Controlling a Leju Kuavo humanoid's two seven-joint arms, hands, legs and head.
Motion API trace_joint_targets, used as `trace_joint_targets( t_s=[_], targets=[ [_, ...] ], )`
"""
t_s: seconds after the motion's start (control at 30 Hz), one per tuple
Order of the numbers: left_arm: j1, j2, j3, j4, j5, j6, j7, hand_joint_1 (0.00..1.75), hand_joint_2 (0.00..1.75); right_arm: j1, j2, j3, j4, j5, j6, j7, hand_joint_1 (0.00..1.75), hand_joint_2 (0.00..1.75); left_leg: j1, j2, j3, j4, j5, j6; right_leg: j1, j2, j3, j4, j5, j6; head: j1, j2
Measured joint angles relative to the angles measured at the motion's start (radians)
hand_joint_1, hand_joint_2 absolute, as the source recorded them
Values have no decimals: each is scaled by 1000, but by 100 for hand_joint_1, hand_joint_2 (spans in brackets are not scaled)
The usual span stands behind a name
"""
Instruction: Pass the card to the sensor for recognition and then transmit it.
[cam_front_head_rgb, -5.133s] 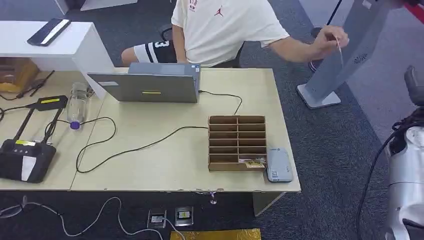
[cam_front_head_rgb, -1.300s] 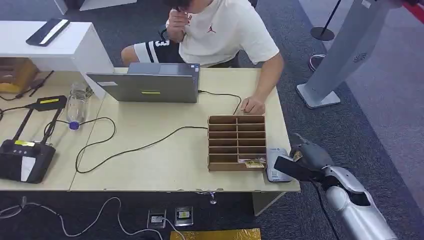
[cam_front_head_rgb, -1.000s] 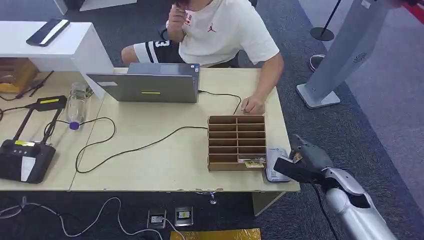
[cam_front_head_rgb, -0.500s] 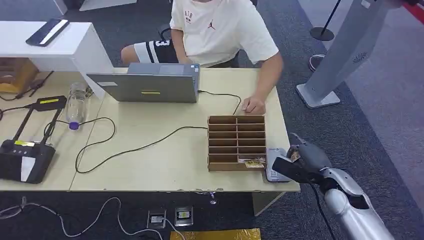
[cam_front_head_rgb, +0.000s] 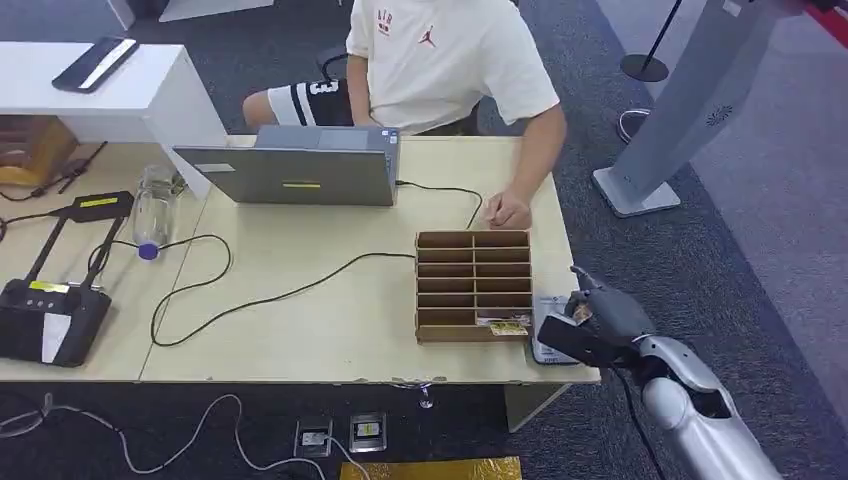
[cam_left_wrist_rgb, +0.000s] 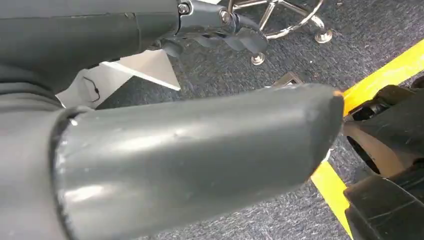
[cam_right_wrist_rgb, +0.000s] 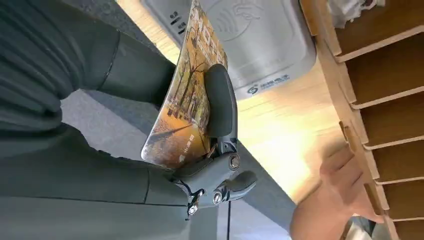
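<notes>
holding the card (cam_right_wrist_rgb: 186, 107) pinched between thumb and a dark finger, the right hand (cam_front_head_rgb: 590, 325) hovers at the table's (cam_front_head_rgb: 340, 320) front right corner, just above the grey sensor (cam_right_wrist_rgb: 250, 37) that lies beside the cardboard rack (cam_front_head_rgb: 474, 285). the card stands edge-on over the reader, near it; whether it touches, i cannot tell. so the pick-up looks done and the scan is under way or about to be; the handover is left. a person's hand (cam_front_head_rgb: 507, 211) rests on the table's far right edge. the left hand (cam_left_wrist_rgb: 220, 22) hangs over the floor, fingers open, holding nothing.
</notes>
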Motion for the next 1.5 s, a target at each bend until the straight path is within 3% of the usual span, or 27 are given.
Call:
trace_joint_targets(
  t_s=[0.77,1.2,1.5],
  targets=[
    [0,0,0,0,-12,-3,0,0,0,15,15,62,8,9,13,6,175,175,1,3,4,0,0,-1,1,3,2,0,0,0,0,0],
    [0,0,1,0,-18,-3,0,0,0,-6,8,82,27,-31,-34,10,175,175,1,4,4,0,0,-1,1,3,2,0,0,0,0,0],
    [-6,0,1,0,-30,-10,-22,0,0,-96,-8,29,32,6,-68,-2,175,175,1,4,3,0,0,-1,1,3,2,0,0,0,0,0]
  ],
)
